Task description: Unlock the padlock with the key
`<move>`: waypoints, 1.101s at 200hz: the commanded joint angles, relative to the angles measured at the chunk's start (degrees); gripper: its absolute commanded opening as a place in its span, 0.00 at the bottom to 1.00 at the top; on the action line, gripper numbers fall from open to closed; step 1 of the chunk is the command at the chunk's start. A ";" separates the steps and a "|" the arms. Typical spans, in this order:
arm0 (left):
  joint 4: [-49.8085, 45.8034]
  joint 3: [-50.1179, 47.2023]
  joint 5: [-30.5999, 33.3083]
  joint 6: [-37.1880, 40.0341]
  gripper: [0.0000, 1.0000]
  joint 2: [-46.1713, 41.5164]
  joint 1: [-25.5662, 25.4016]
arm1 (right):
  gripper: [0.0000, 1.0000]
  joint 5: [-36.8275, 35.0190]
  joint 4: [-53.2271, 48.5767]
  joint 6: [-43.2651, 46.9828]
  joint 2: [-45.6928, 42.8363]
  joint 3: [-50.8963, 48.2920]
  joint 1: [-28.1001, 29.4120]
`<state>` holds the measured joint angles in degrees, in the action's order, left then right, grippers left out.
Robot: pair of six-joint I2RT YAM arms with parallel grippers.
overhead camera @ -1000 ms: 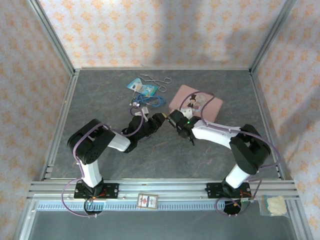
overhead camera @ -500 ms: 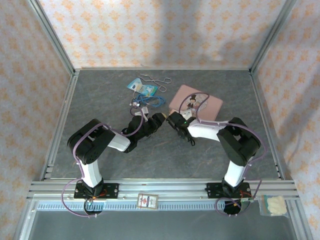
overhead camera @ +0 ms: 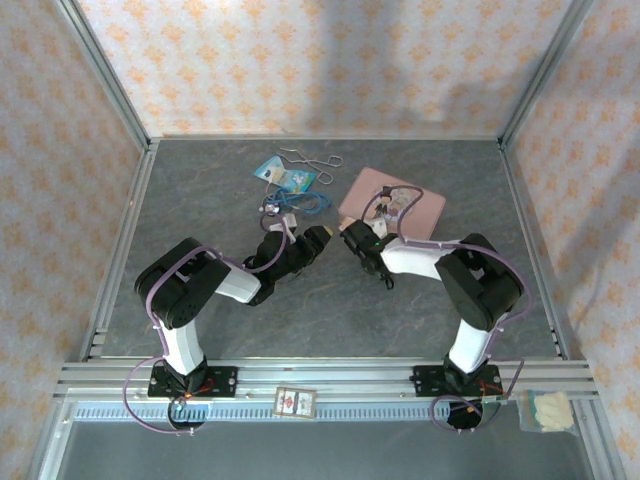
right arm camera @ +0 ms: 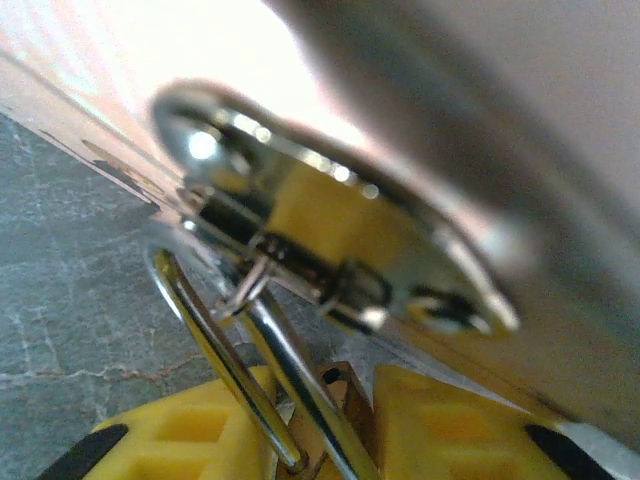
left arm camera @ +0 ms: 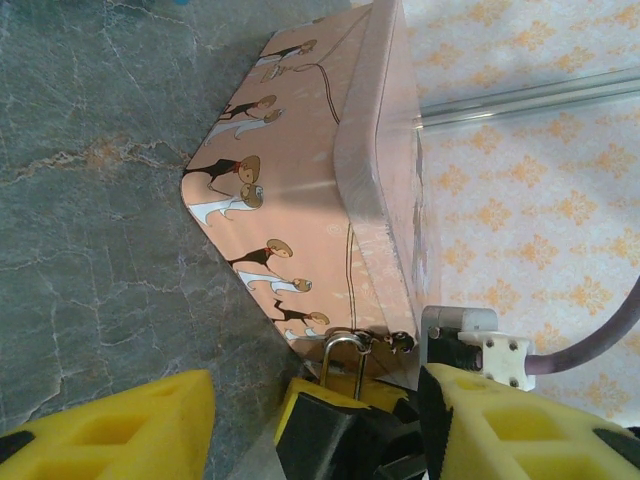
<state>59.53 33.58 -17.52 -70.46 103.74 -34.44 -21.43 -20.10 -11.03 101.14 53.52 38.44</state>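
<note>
At the hasp [right arm camera: 330,250] of the pink tin box [left arm camera: 300,200], I'm seemingly clamping the right gripper [right arm camera: 330,420] on the padlock [right arm camera: 220,352] to steady it, left gripper [overhead camera: 321,238] gaping.

White links and black joint housings on left arm [overhead camera: 182,287] and right arm [overhead camera: 478,282] alike. Bolted to black base plates [overhead camera: 165,381]. Looped with purple cables [left arm camera: 600,335]. Tipped with yellow finger pads [left arm camera: 110,430], pocketed like waffles, black-marked. Behind one, a white bracket [left arm camera: 500,352] with what seem two small screws.
</note>
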 commanded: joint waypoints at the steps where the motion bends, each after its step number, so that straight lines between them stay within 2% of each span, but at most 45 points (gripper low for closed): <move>1: 1.82 0.24 0.18 0.49 0.54 -1.29 0.68 | 0.29 7.44 1.58 0.99 0.25 -0.88 -0.44; 23: 2.48 -0.16 0.02 0.32 0.54 -1.29 0.76 | 0.21 11.61 2.38 1.28 -1.09 -0.96 -1.51; 69: 3.76 -1.50 0.16 -0.12 0.54 -1.66 1.07 | 0.00 10.57 0.74 4.93 -3.10 0.09 -1.61; 104: 4.53 -1.68 0.15 -0.13 0.54 -1.18 1.26 | 0.00 13.53 0.46 14.50 -4.30 1.52 -1.85; 142: 6.24 -1.34 -0.91 0.04 0.52 0.13 1.29 | 0.00 16.22 -2.33 21.12 0.23 6.20 -3.13; 176: 10.74 -0.48 -1.03 1.60 0.45 2.70 0.34 | 0.00 27.53 -6.91 21.75 4.08 10.54 -6.56; 220: 14.25 3.94 -0.92 2.42 0.43 9.00 -1.99 | 0.00 40.90 -7.64 19.96 2.14 10.01 -9.11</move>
<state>68.55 34.65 -17.96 -69.78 109.45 -35.11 9.15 -23.83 8.88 104.01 63.86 29.82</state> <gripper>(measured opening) 0.436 0.119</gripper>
